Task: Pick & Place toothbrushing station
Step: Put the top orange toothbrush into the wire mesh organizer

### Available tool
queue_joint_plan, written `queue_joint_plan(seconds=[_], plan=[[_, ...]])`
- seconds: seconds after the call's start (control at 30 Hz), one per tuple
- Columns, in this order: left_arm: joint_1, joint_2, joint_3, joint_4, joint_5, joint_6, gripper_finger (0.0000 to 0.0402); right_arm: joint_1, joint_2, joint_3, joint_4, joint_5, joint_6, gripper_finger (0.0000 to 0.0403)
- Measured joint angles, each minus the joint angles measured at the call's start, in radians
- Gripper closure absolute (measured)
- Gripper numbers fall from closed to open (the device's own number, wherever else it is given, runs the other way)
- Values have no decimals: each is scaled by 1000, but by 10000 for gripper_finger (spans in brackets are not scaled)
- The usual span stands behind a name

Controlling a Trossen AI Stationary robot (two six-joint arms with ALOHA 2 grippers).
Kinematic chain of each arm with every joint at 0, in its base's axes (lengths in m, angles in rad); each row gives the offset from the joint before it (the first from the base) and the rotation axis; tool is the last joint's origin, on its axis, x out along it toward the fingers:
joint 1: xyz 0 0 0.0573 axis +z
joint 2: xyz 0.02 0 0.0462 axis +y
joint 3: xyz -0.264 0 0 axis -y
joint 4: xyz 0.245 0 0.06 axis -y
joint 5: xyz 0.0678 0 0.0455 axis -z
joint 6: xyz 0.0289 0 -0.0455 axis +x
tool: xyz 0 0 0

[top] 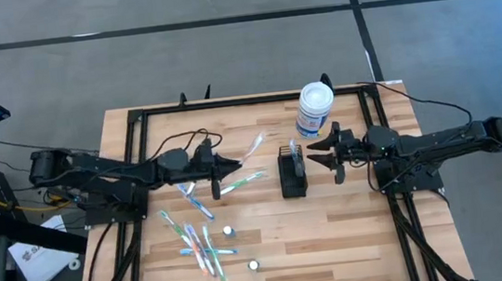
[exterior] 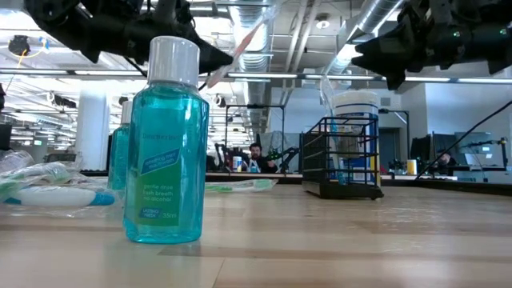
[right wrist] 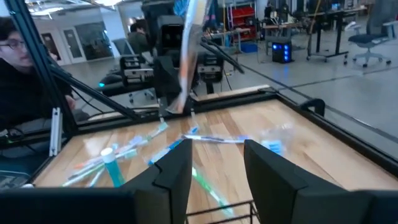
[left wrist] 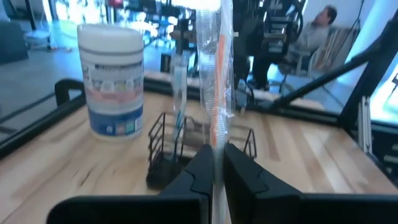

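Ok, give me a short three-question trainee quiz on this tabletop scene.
1. True or false: the left claw is shut on a wrapped toothbrush.
2. What stands right behind the black caddy, toward the table's far edge? A) a mouthwash bottle B) the white canister C) a mug
3. Fill in: the right claw hovers beside the caddy with its fingers ____.

Key: 1 true; 2 B; 3 open.
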Motion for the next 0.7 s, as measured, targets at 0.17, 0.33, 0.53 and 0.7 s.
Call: queue_joint_plan(seconds=[0.17, 0.33, 0.53, 0.7], plan=[[0, 89, 0, 166, 13, 0, 394, 4, 0, 0, 32, 0, -23, 270], [0, 162, 42, 206, 28, 0, 394, 6, 3, 0, 56, -2, -23, 269], [0, 253, 146, 212, 51, 13, 393, 25, 51, 0, 138, -4, -48, 270], [-3, 319, 220, 210, 53, 26, 393, 31, 89, 3, 212, -5, -69, 268]])
